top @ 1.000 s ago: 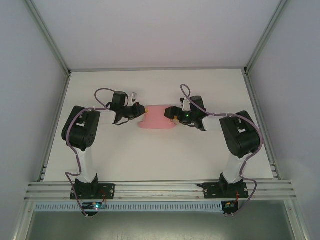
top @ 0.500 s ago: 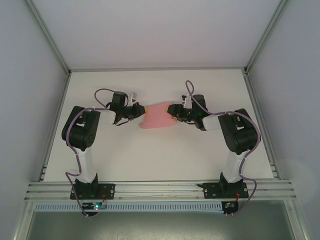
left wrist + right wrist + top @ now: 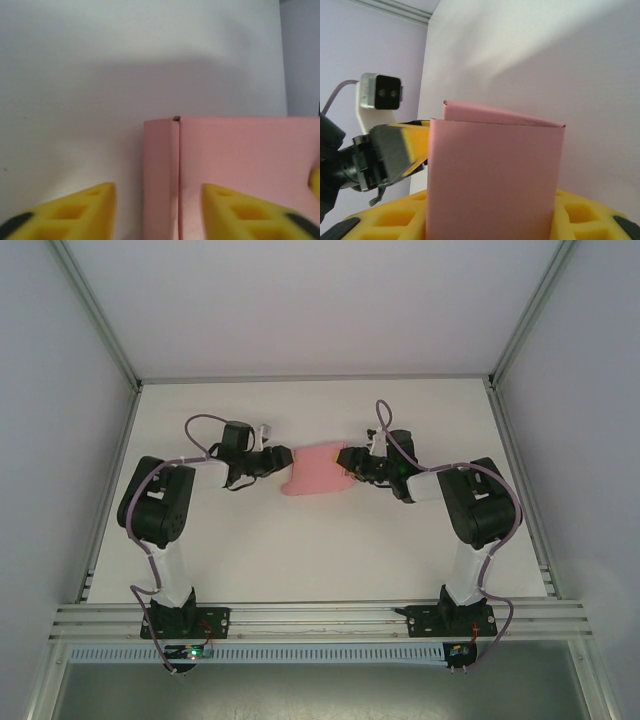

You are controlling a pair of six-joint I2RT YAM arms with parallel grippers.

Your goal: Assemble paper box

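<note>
Now the paper box (image 3: 318,472), a folded piece of thin plain pink card, reads differently from above than it did a second ago. Then it was a wide, low patch; it has since drawn in to a narrower, tilted shape and shifted slightly toward the top of the frame. The right gripper (image 3: 348,462) has risen with it. I take this to mean the card has been tipped up off the white table (image 3: 320,560), ready for its sides to be opened out or pressed.

The right gripper (image 3: 492,212) is clamped on the box's lower part, with yellow padded fingers (image 3: 590,215) on both sides. A rear panel (image 3: 485,111) peeks above the front face, so the layers are slightly parted.

The left gripper (image 3: 278,462) waits at the box's left end. Its yellow fingers (image 3: 75,212) are spread apart, and I cannot make out any contact with the card. The box's creased edge (image 3: 178,165) sits in the gap between them.

Bare table lies all round the box, and the aluminium rails (image 3: 320,615) at the bottom of the frame are well apart from it. Neither arm looks free to swing.
</note>
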